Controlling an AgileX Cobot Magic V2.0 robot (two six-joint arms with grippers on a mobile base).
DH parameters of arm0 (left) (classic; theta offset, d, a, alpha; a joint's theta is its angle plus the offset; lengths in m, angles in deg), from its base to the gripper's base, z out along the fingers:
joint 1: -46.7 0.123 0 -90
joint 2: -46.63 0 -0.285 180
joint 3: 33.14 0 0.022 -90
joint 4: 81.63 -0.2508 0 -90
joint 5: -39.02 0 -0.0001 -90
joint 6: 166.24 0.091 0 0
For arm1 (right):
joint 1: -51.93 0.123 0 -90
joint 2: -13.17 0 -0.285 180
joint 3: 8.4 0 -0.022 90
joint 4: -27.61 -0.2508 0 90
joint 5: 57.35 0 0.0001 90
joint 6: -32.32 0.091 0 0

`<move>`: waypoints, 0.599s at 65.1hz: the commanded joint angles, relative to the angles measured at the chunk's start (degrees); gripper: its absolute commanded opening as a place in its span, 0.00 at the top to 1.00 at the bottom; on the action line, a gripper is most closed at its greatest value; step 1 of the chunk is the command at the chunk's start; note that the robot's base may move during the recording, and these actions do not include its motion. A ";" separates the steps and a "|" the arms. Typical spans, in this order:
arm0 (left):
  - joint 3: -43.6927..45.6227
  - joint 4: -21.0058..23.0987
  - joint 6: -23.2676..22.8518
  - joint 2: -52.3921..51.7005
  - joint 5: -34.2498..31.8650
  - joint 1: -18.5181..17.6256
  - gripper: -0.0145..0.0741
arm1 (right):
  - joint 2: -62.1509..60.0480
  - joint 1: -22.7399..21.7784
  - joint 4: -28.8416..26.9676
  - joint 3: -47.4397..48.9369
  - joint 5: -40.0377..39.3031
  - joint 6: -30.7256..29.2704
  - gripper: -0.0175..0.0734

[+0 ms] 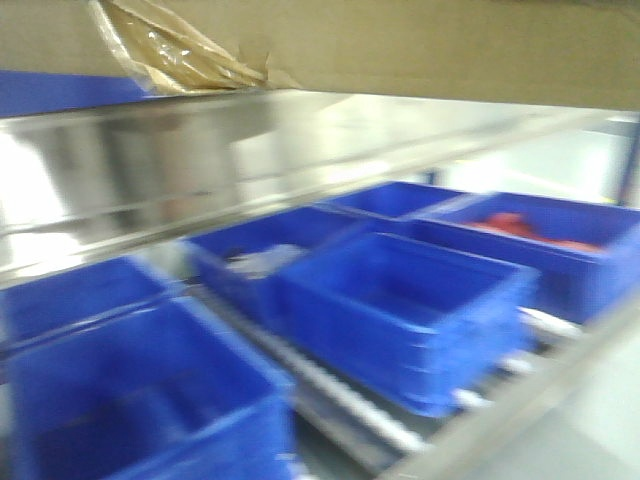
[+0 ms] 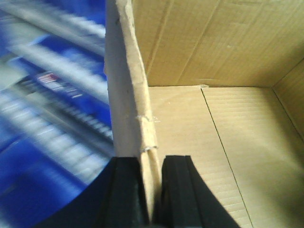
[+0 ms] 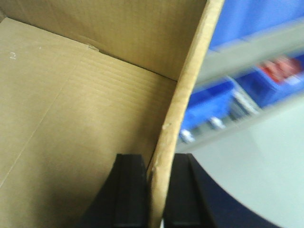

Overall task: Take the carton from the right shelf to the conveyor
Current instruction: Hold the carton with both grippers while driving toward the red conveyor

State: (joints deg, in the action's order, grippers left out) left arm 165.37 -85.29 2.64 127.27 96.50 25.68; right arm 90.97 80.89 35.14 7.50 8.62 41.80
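The brown carton (image 1: 420, 45) fills the top of the front view, with yellowish tape (image 1: 170, 50) peeling from its bottom flap. It hangs above the steel shelf rail (image 1: 150, 170). My left gripper (image 2: 151, 190) is shut on the carton's left wall (image 2: 130, 85), one black finger (image 2: 126, 190) outside and one inside. My right gripper (image 3: 159, 190) is shut on the carton's right wall (image 3: 190, 85) in the same way. The open carton's bare inside (image 2: 228, 118) shows in both wrist views. The conveyor is in view below the carton.
Several blue plastic bins (image 1: 400, 310) sit on the shelf's roller level below the carton; one at the right holds something red (image 1: 520, 228). Blue bins and rollers blur past in the left wrist view (image 2: 47, 118). Pale floor (image 3: 256, 161) shows beside the right gripper.
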 commanded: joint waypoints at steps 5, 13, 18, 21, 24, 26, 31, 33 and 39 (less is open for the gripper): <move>0.48 -0.65 0.42 -0.95 -3.44 0.05 0.85 | -0.95 -0.25 1.68 0.15 -0.92 -1.41 0.88; 0.48 -0.76 0.42 -0.95 -3.44 0.05 0.85 | -0.95 -0.25 1.68 0.15 -0.92 -1.41 0.88; 0.48 -0.88 0.42 -0.95 -3.44 0.05 0.85 | -0.95 -0.25 1.68 0.15 -0.92 -1.41 0.88; 0.48 -0.88 0.42 -0.95 -3.44 0.05 0.85 | -0.95 -0.25 1.68 0.15 -0.92 -1.41 0.88; 0.48 -0.88 0.42 -0.95 -3.44 0.05 0.85 | -0.95 -0.25 1.68 0.15 -0.92 -1.41 0.88; 0.48 -0.88 0.42 -0.95 -3.44 0.05 0.85 | -0.95 -0.25 1.68 0.15 -0.92 -1.41 0.88; 0.48 -0.88 0.42 -0.95 -3.44 0.05 0.85 | -0.95 -0.25 1.68 0.15 -0.92 -1.41 0.88; 0.48 -0.88 0.42 -0.95 -3.44 0.05 0.85 | -0.95 -0.25 1.68 0.15 -0.92 -1.41 0.88; 0.48 -0.88 0.42 -0.95 -3.44 0.05 0.85 | -0.95 -0.25 1.68 0.15 -0.92 -1.41 0.88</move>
State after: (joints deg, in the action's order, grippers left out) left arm 165.37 -85.29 2.64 127.27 96.50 25.68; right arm 90.97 80.89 35.14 7.50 8.62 41.80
